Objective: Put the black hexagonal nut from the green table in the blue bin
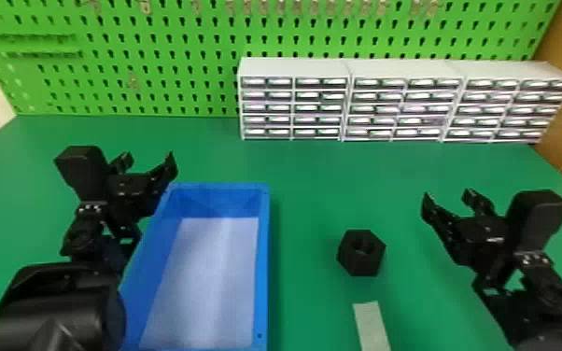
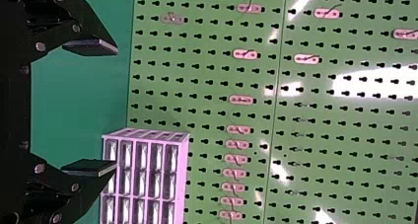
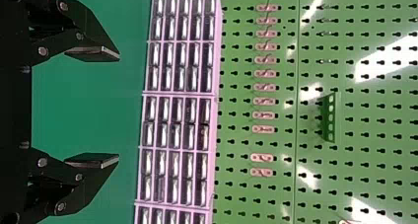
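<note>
The black hexagonal nut (image 1: 361, 253) lies on the green table (image 1: 312, 186) in the head view, between the blue bin and the right arm, its hole facing up. The blue bin (image 1: 263, 261) stands left of the nut, with a pale bottom and nothing in it. My left gripper (image 1: 149, 163) is open beside the bin's far left corner; the left wrist view has the same gripper (image 2: 116, 108) with its fingers wide apart. To the right of the nut, my right gripper (image 1: 450, 198) is open and holds nothing; in the right wrist view that gripper (image 3: 119, 108) also stands apart.
A pale strip (image 1: 372, 326) lies on the table in front of the nut. White drawer cabinets (image 1: 350, 70) stand along the back, before a green pegboard (image 1: 154, 70). The left arm (image 1: 56, 308) runs close along the bin's left wall.
</note>
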Controlling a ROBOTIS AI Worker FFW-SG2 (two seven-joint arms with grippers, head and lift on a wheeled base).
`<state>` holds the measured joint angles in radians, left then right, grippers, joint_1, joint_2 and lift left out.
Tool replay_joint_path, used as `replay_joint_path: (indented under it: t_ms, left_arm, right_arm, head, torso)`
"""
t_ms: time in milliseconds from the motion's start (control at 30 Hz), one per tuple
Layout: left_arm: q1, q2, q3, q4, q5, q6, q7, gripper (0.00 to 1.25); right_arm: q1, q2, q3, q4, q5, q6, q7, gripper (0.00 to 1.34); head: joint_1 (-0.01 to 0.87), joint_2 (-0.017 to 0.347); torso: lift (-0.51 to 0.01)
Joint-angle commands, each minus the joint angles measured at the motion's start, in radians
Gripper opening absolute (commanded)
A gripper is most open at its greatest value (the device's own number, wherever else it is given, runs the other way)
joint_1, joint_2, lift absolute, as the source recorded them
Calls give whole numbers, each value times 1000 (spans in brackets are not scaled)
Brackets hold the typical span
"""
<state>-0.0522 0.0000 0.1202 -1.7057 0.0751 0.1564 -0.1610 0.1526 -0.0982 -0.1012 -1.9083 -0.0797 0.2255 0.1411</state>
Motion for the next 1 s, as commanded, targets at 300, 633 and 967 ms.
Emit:
replay_joint_path:
  t_ms: [300, 633, 967]
  left_arm:
    - [0, -3, -2, 0, 2, 0, 1, 815]
    - [2, -3, -2, 0, 3, 0, 1, 815]
    - [3, -3, 4, 0, 3, 0, 1, 815]
  right_arm:
    - [-1, 6, -11, 0, -2, 0, 0, 807]
    - [-1, 6, -15, 0, -2, 0, 0, 807]
    - [1, 8, -17, 0, -2, 0, 0, 807]
  head:
    - [686, 51]
    - [686, 51]
    - [686, 51]
  torso:
    - [-97]
    - [-97]
    - [-97]
